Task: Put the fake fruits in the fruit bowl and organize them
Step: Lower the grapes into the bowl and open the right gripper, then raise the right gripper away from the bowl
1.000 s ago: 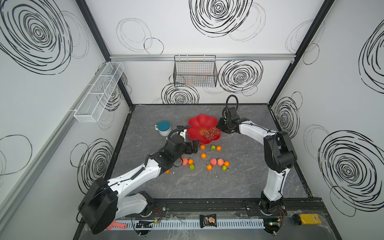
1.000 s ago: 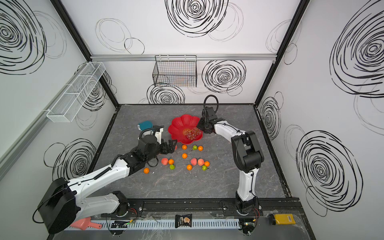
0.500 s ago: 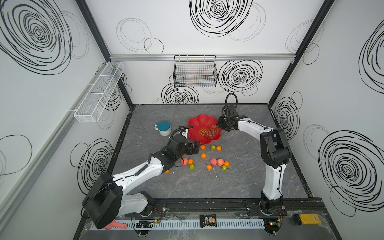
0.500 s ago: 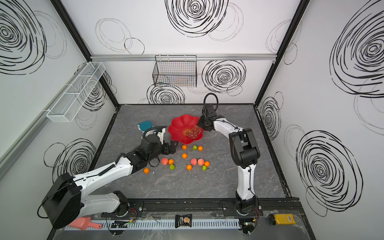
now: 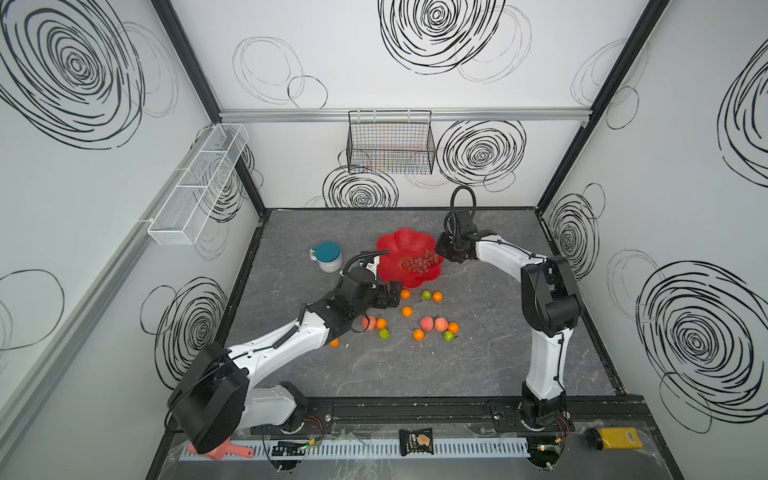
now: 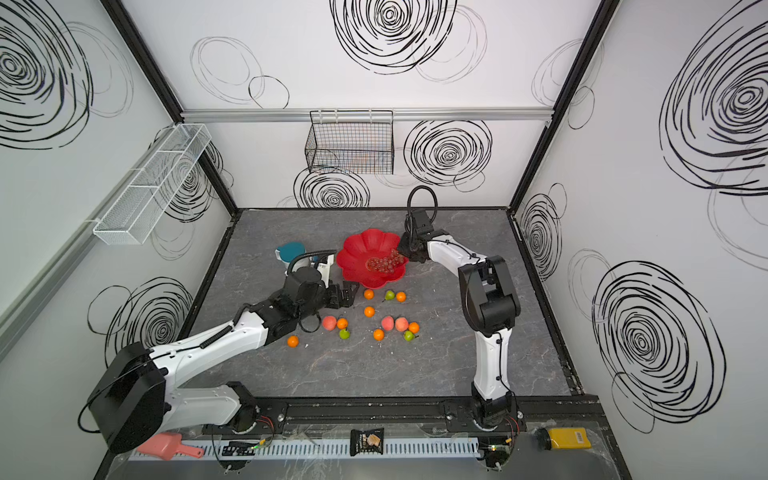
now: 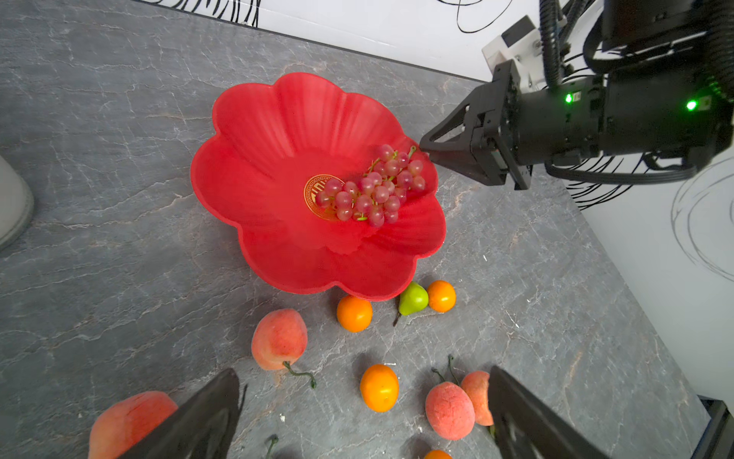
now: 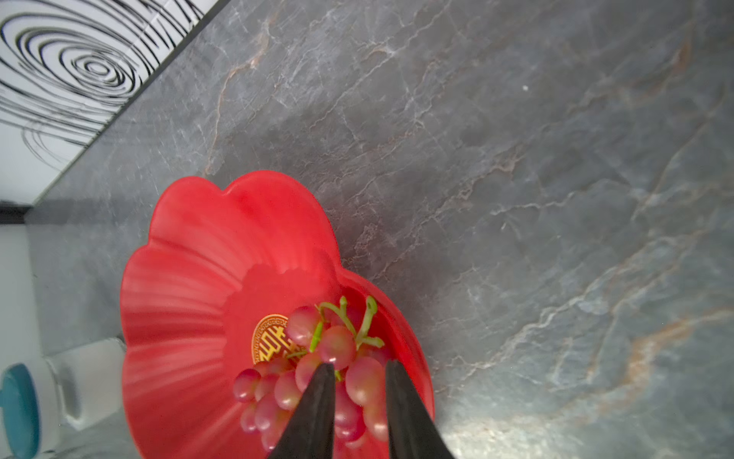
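The red flower-shaped fruit bowl (image 5: 397, 245) (image 6: 359, 253) (image 7: 278, 139) (image 8: 178, 298) stands mid-table. A grape bunch (image 5: 419, 263) (image 6: 384, 262) (image 7: 373, 190) (image 8: 333, 345) lies in it, over the gold emblem. My right gripper (image 5: 439, 250) (image 6: 401, 249) (image 7: 425, 150) (image 8: 359, 365) hangs at the bowl's right rim, jaws parted just above the bunch's stem end. In front of the bowl, oranges (image 5: 407, 311), peaches (image 5: 427, 322) and pears (image 5: 426, 295) lie loose. My left gripper (image 5: 388, 293) (image 6: 345, 295) (image 7: 363, 373) hovers wide open over them, an orange (image 7: 379, 387) below the gap.
A white mug with a teal lid (image 5: 328, 255) stands left of the bowl. One orange (image 5: 334, 343) lies beside the left forearm. A wire basket (image 5: 390, 143) hangs on the back wall and a white mesh shelf (image 5: 199, 183) on the left wall.
My right gripper's jaws have parted from the grape bunch, which now rests in the bowl. The left arm has hardly moved.
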Tool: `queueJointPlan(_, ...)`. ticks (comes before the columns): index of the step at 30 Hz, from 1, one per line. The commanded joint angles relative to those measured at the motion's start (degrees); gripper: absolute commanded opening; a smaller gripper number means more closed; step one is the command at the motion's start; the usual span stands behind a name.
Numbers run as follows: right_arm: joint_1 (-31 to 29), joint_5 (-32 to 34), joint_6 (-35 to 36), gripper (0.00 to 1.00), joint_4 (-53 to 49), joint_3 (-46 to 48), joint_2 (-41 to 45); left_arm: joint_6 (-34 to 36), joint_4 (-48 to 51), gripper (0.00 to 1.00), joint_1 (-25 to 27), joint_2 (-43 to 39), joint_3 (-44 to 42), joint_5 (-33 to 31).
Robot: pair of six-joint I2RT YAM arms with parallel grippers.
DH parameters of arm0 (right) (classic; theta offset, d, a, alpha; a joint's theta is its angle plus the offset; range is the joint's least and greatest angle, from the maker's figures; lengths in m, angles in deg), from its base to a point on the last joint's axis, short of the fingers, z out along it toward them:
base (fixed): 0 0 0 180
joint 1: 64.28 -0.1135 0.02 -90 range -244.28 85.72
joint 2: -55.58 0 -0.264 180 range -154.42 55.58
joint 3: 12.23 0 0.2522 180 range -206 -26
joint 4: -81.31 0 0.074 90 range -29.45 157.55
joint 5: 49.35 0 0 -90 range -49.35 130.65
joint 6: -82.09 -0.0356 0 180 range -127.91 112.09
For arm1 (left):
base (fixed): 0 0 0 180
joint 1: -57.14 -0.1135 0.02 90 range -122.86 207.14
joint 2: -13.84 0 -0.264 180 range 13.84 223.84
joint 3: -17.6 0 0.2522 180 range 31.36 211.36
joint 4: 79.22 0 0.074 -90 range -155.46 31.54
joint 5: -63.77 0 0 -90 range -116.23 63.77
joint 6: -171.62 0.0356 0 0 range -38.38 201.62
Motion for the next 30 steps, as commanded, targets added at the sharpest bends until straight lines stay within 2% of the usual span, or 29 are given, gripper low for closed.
queueJointPlan(1, 0.2, 1.5, 1.5, 0.32, -2.1, -1.7, 4.1, -0.2, 0.2, 0.99, 0.3, -2.0, 1.8, -0.1)
queueJointPlan(5, 0.0, 1.2, 3.2, 0.34, -1.4, 1.6, 8.7, -0.2, 0.7, 0.99, 0.8, -4.6, 1.1, 0.1)
queueJointPlan(11, -1.9, 0.0, 7.0, 0.35, -0.9, 12.3, 18.7, -1.1, 0.2, 0.99, 3.5, -9.7, -2.9, 0.2)
queueJointPlan(20, -6.1, 1.2, 10.0, 0.36, -6.1, 28.1, 34.8, -5.5, -3.3, 0.99, 11.6, -14.4, -10.5, -1.8)
queueJointPlan(24, -8.9, 1.1, 12.0, 0.38, -9.4, 31.1, 38.3, -7.4, -5.3, 0.99, 15.3, -14.2, -12.6, -2.8)
queueJointPlan(30, -14.1, 1.0, 13.8, 0.38, -12.2, 32.7, 39.3, -10.9, -8.1, 0.99, 19.7, -12.9, -14.9, -4.4)
